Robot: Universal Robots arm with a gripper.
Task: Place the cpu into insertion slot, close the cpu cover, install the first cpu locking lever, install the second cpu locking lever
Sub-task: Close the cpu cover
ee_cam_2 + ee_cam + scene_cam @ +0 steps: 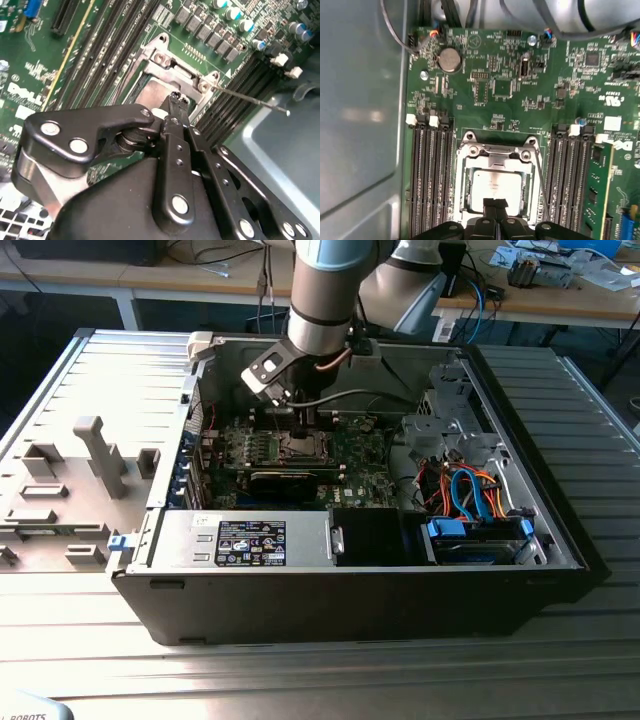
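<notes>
The cpu [496,184] lies flat in the slot [466,195]. Its pale top shows through the window of the cover [492,161], which looks to me folded down over it (I can't swear it is fully seated). My gripper [495,203] hangs over one edge of the cpu, jaws pinched together with nothing between them that I can see. Whether the tips touch the metal I cannot tell.

Beside the slot a thin wire lever [250,96] juts out unlatched, pointing toward the case wall [280,150]. So I judge the placing and cover steps done and the first lever step in hand. That calls for getting the tips onto that springy wire and swinging it under its catch, without scraping the board [510,100] or the memory slots [427,175] on either side.
</notes>
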